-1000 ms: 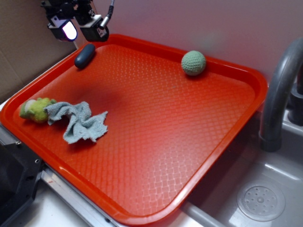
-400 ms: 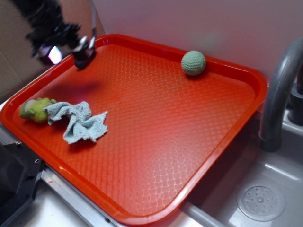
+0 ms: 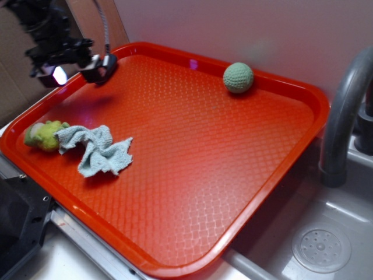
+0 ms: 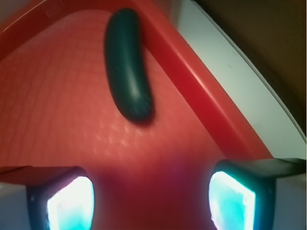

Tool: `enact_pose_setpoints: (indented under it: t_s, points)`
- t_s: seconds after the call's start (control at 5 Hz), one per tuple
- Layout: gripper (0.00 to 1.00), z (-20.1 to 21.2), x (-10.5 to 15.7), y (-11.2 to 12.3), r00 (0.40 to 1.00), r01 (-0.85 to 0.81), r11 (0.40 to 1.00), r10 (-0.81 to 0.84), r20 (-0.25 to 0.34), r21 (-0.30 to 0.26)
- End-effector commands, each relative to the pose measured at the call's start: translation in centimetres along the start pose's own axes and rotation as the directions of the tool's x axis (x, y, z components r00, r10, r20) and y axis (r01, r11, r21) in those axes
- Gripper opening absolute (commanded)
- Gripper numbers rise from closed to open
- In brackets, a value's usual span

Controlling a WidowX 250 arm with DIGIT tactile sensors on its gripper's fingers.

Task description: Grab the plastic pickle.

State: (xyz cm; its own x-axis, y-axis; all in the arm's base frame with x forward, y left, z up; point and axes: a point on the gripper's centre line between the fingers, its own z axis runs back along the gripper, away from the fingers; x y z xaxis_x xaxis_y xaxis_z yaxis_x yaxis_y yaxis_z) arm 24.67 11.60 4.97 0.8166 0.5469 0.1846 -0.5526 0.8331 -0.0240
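The plastic pickle (image 4: 128,64) is a dark, smooth oblong lying in the far left corner of the red tray (image 3: 192,151), right by the rim. In the exterior view the pickle (image 3: 109,65) is partly covered by my gripper (image 3: 77,69), which hovers low over the tray's left rim just beside it. In the wrist view my gripper (image 4: 151,201) is open and empty, and its lit fingertips (image 4: 67,203) stand wide apart, short of the pickle's near end.
A pale green knitted ball (image 3: 238,77) sits at the tray's far edge. A grey-blue cloth (image 3: 99,150) and a fuzzy yellow-green lump (image 3: 42,134) lie at the left. A grey faucet (image 3: 344,111) and sink (image 3: 320,248) are to the right.
My gripper has moved left and down, from above the tray's far corner to low over the left rim beside the pickle. The pickle has not moved.
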Motion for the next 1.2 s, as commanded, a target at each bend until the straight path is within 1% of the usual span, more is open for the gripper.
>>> enact_pose_setpoints:
  t_s: [0.0,0.2,0.4,0.6,0.8,1.0]
  points:
    - [1.00,0.5,1.6,-2.5,0.989,0.140,0.990,-0.140,0.057,0.005]
    - [1.00,0.3,0.8,-2.9,0.985,0.166,0.986,-0.166,0.054,0.011]
    - [1.00,-0.5,0.7,-3.1,0.981,0.188,0.982,-0.190,0.047,0.031]
    - [1.00,-1.0,1.0,-2.4,0.983,0.180,0.982,-0.182,0.038,0.048]
    - [1.00,-0.9,1.6,-0.4,0.991,0.128,0.991,-0.130,0.044,0.045]
    - [1.00,-0.7,3.5,-0.4,0.992,0.118,0.993,-0.119,0.052,0.020]
